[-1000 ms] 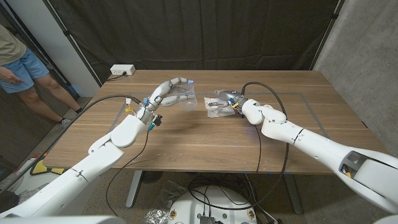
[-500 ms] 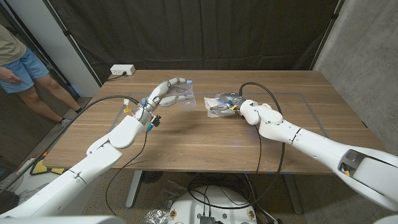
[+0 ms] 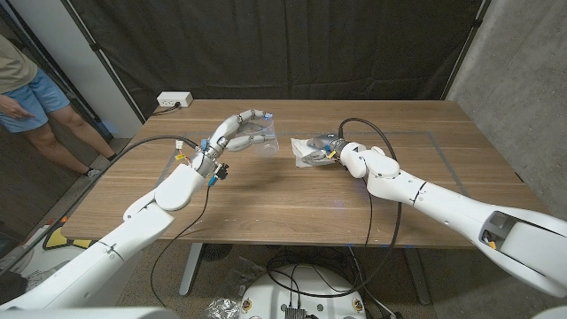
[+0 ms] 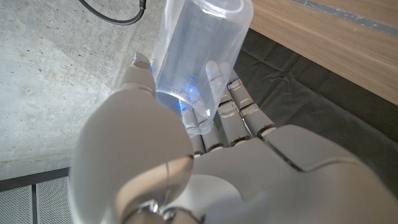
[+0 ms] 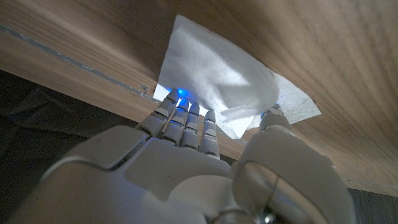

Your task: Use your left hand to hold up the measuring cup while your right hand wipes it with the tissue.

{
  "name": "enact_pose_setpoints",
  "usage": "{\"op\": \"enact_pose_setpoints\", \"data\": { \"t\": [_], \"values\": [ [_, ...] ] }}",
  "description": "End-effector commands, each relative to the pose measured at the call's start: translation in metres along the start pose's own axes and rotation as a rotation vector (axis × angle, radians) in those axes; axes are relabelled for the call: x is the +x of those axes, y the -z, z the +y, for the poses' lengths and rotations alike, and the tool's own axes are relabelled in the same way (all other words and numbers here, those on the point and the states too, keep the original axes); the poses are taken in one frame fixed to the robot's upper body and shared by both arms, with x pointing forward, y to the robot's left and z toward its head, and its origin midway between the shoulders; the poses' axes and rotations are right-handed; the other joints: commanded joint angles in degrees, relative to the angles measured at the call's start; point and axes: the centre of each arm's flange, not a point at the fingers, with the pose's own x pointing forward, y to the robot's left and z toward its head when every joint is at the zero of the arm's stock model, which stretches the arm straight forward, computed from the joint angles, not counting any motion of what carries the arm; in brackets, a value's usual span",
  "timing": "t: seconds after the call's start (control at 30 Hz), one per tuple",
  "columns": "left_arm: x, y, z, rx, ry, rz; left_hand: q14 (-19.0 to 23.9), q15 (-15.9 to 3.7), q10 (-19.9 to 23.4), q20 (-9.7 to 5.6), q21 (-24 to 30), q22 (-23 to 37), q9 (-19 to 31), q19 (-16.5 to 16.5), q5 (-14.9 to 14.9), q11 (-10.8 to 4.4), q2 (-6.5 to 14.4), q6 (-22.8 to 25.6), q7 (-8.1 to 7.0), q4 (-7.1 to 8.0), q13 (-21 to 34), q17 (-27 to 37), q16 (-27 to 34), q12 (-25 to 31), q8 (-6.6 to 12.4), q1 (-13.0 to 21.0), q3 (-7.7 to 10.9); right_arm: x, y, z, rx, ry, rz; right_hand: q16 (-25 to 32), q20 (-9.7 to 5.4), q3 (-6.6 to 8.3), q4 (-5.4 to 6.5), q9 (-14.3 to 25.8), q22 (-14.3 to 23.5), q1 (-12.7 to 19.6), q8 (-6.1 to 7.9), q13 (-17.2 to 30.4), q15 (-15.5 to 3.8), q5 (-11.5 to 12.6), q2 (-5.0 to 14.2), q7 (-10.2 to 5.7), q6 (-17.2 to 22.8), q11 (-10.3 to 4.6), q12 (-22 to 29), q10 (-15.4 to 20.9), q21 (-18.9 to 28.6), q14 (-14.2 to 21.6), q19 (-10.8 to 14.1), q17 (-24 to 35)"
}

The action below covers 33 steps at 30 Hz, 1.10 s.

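Note:
My left hand (image 3: 229,135) holds the clear plastic measuring cup (image 3: 262,138) up above the table's left half, fingers wrapped round it. In the left wrist view the cup (image 4: 200,55) juts out beyond my left hand (image 4: 186,163), roughly upright. The white tissue (image 3: 301,154) lies on the table near the middle. My right hand (image 3: 322,147) reaches over it. In the right wrist view my right hand (image 5: 199,165) has its fingertips (image 5: 180,107) and thumb touching the tissue (image 5: 214,78), which lies on the wood with a raised crease between them.
A white power strip (image 3: 174,100) sits at the table's far left corner. A person (image 3: 22,84) stands beyond the table's left side. Black cables (image 3: 368,133) run along both arms. Tape lines mark the tabletop (image 3: 292,199).
My right hand has moved down onto the tissue. The left hand keeps the cup raised, almost still.

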Motion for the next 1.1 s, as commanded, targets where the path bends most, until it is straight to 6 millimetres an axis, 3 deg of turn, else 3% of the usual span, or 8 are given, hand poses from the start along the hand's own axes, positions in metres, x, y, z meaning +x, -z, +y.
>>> {"op": "enact_pose_setpoints", "data": {
  "t": [0.03,0.4,0.6,0.73,0.83,0.87,1.07,1.1],
  "values": [
    [0.006,0.004,0.002,-0.004,0.001,-0.004,4.6,-10.65,1.7,-0.76,0.4,0.1,0.2,-0.2,-0.2,-1.49,1.3,0.5,0.06,0.02,0.3,0.3,-0.2,0.4,0.29,1.9,0.66,0.002,0.001,0.004,-0.042,0.034,0.004,1.3,-1.03,1.29,0.05,0.2,1.1,2.7,0.58,0.1,-3.51,0.9,1.31,0.02,3.2,-0.88,1.3,5.6,2.7,7.2,3.6,0.5],
    [0.012,0.006,0.002,-0.007,0.003,-0.006,4.8,-10.65,1.9,-0.77,0.7,0.1,0.1,-0.2,-0.2,-1.49,1.3,0.7,0.00,0.12,0.4,0.5,-0.5,0.4,0.36,1.7,0.65,0.001,0.002,0.002,-0.092,0.114,0.003,7.2,-2.34,3.17,-1.43,0.1,3.6,11.9,2.23,0.6,-9.88,2.1,1.69,-1.20,15.0,-3.62,4.1,21.0,9.0,25.7,8.5,3.3],
    [0.015,0.007,0.003,-0.006,0.000,-0.008,5.0,-10.65,1.8,-0.80,1.0,0.1,0.1,-0.3,-0.2,-1.15,1.2,0.6,0.08,0.17,0.4,0.6,-0.6,0.3,0.41,1.6,0.63,0.000,0.003,0.003,-0.114,0.140,0.003,19.2,-3.24,-0.20,-1.26,0.5,6.1,21.8,2.88,3.0,-10.78,2.8,-1.37,-2.78,22.7,-5.37,7.0,32.3,13.6,32.6,9.1,12.8],
    [0.016,0.007,0.003,-0.005,-0.004,-0.008,5.1,-10.67,1.8,-0.82,1.2,0.1,0.1,-0.3,-0.2,-1.26,1.2,0.7,0.01,0.20,0.4,0.7,-0.7,0.3,0.45,1.6,0.64,0.000,0.006,0.006,-0.100,0.116,0.001,26.5,-2.99,-3.37,-0.35,1.2,8.5,24.8,2.80,5.3,-10.68,3.1,-3.01,-2.67,25.1,-5.44,8.9,35.2,16.8,33.8,8.9,19.8],
    [0.017,0.007,0.003,-0.003,-0.002,-0.008,5.1,-10.67,1.9,-0.86,1.3,0.1,0.1,-0.3,-0.2,-1.35,1.2,0.8,0.00,0.23,0.4,0.7,-0.8,0.3,0.53,1.5,0.65,-0.001,0.009,0.006,-0.065,0.097,-0.004,20.8,-1.56,-6.51,3.79,1.0,10.1,19.2,-0.76,5.7,-10.16,4.1,-2.48,-1.20,19.1,-3.69,5.3,27.0,19.1,26.8,7.1,16.0],
    [0.018,0.007,0.003,-0.003,0.000,-0.008,5.1,-10.70,2.0,-0.89,1.4,0.1,0.1,-0.3,-0.2,-1.37,1.3,0.8,-0.05,0.21,0.4,0.7,-0.8,0.3,0.56,1.6,0.68,-0.001,0.010,0.006,-0.037,0.099,-0.004,17.4,-1.11,-7.83,7.88,1.1,10.5,13.4,-0.94,4.8,-9.70,4.1,0.23,-0.90,19.0,-2.96,3.3,24.7,20.2,25.1,6.2,13.0],
    [0.020,0.008,0.001,-0.004,0.003,-0.008,5.1,-10.77,1.9,-0.97,1.5,0.0,0.2,-0.4,-0.2,-1.38,1.3,0.8,-0.02,0.15,0.5,0.8,-0.9,0.2,0.62,1.7,0.76,-0.007,0.016,0.003,0.024,0.121,-0.002,14.8,-0.91,-7.19,11.40,1.1,10.7,10.0,-1.16,4.0,-8.40,3.7,5.05,-0.45,18.2,-1.65,1.5,22.9,21.1,23.7,4.8,10.7],
    [0.020,0.008,0.001,-0.004,0.002,-0.008,5.1,-10.76,1.9,-0.96,1.5,0.0,0.2,-0.5,-0.2,-1.39,1.3,0.8,0.06,0.14,0.5,0.8,-1.0,0.2,0.62,1.7,0.78,-0.008,0.016,0.002,0.038,0.124,-0.007,14.5,-0.80,-7.45,13.02,1.2,10.7,8.1,-1.32,3.9,-8.19,3.4,5.58,-0.17,17.8,-1.59,1.2,22.8,21.4,23.8,4.6,10.2]
  ]
}}
